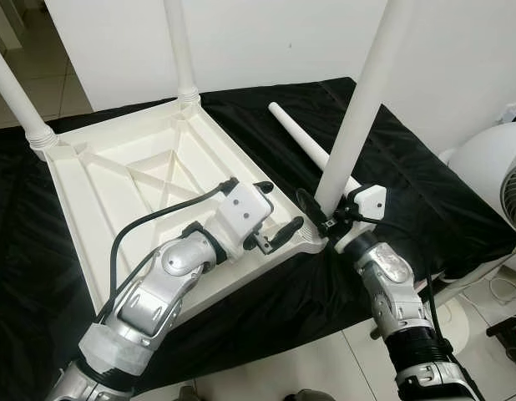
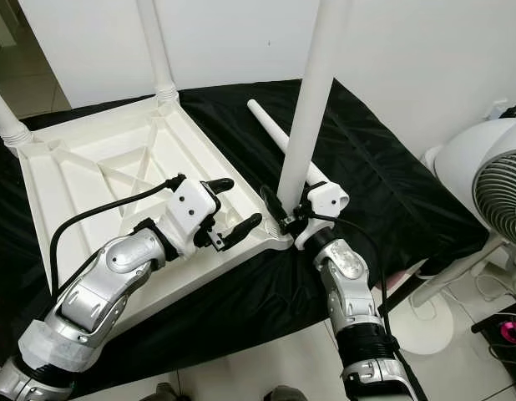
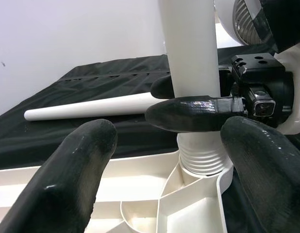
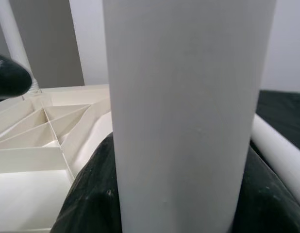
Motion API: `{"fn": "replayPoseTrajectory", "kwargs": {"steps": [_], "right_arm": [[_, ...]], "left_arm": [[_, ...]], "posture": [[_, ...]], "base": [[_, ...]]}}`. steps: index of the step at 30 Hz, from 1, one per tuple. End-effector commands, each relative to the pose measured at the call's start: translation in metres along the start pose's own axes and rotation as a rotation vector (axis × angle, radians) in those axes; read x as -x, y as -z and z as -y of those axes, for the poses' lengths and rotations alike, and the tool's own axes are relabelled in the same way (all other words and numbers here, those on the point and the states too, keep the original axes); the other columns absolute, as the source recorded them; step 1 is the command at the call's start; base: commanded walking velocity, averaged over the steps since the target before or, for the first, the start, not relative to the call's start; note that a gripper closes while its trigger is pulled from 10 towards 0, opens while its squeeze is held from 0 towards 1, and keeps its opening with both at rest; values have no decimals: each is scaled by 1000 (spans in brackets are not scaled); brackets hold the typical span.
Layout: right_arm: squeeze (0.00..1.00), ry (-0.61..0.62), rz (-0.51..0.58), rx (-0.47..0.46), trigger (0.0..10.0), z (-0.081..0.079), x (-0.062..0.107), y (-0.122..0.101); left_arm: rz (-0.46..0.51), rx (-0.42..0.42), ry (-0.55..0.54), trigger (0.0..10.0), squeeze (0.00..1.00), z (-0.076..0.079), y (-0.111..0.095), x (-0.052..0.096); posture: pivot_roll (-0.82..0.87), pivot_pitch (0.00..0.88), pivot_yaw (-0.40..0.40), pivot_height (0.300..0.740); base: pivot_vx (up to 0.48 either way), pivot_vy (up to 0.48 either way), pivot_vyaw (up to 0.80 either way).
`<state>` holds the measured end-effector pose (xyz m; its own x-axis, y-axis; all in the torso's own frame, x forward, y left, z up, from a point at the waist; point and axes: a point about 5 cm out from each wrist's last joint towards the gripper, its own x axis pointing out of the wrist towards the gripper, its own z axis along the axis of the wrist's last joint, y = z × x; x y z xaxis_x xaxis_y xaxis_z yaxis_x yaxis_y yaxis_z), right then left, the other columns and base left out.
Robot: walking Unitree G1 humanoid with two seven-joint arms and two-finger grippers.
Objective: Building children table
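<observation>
1 upright leg (image 1: 358, 109) stands clamped in the right hand (image 1: 318, 213).

Black cloth (image 1: 408, 167) over table; white fan (image 2: 492, 180) at right; white wall (image 1: 266, 42) behind.

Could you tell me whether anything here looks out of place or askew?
One loose leg lies flat on the black cloth beside the upturned tabletop, not fitted. The near leg, gripped by the right gripper, leans in its corner socket while two far legs stand seated. The left gripper is open nearby.
</observation>
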<state>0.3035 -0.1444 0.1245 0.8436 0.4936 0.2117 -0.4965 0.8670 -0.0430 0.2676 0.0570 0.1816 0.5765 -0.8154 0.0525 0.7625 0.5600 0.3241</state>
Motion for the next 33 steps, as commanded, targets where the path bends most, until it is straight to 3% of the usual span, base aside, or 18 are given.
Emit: {"fn": "replayPoseTrajectory", "kwargs": {"steps": [1,2,9,25,27,29,33], "right_arm": [[0,1,-136,-8,10000,-12,19,34],[0,0,-116,26,10000,-16,22,34],[0,8,-123,0,10000,-21,25,40],[0,61,-190,-112,10000,-5,15,43],[0,55,-211,-109,10000,-6,15,45],[0,16,-298,-71,10000,-10,14,52],[0,-3,-336,-43,10000,-11,14,55]], "left_arm": [[8,-21,39,10000,0,-1,-5,0],[8,-22,36,10000,0,-2,-5,0],[9,-24,35,10000,0,-2,-5,1],[11,-34,37,10000,0,-4,-6,1],[10,-35,36,10000,0,-4,-6,1],[10,-37,33,10000,0,-4,-6,1],[10,-38,33,10000,0,-5,-6,2]], "posture": [[-70,37,48,740],[-70,35,49,740],[-75,31,56,740],[-68,18,49,740],[-68,18,49,740],[-68,18,49,740],[-68,18,49,740]], "base": [[0,0,0],[0,0,0],[0,0,0],[0,0,0],[0,0,0],[0,0,0],[0,0,0]]}}
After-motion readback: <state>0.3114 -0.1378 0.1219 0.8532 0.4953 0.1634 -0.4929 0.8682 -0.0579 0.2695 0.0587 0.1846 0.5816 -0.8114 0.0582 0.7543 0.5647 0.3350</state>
